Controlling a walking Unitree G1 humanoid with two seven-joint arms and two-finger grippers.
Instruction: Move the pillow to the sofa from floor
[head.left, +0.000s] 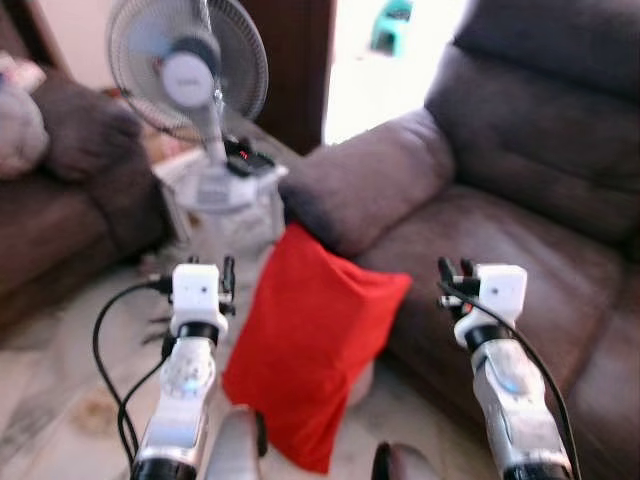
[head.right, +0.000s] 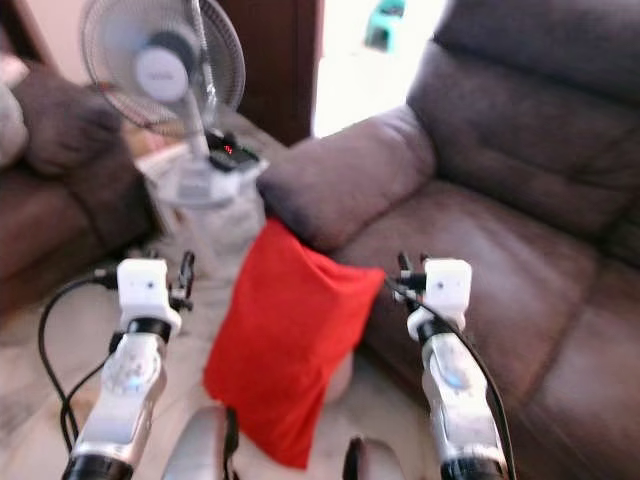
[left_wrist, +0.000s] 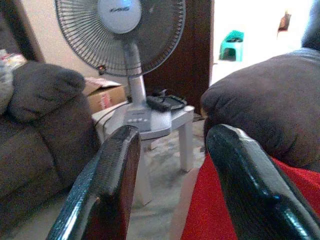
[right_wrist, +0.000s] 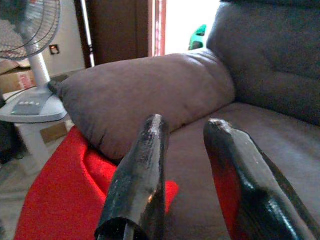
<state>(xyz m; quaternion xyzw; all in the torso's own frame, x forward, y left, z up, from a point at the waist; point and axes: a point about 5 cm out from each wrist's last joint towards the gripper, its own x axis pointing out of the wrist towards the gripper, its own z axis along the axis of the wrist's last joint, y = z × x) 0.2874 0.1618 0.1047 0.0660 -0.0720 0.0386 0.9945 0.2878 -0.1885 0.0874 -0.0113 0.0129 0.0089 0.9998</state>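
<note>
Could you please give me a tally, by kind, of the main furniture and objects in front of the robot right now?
Sofas: 2 (the brown sofa on the right, another on the left)
Red pillow: 1, on the floor against the right sofa
Fan: 1
Small white table: 1
Cardboard box: 1
Green stool: 1
Total: 7

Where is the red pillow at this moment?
In the head views the pillow stands on the floor, centre, leaning against the front of the sofa below its armrest, with the fan behind it and both grippers raised either side.
</note>
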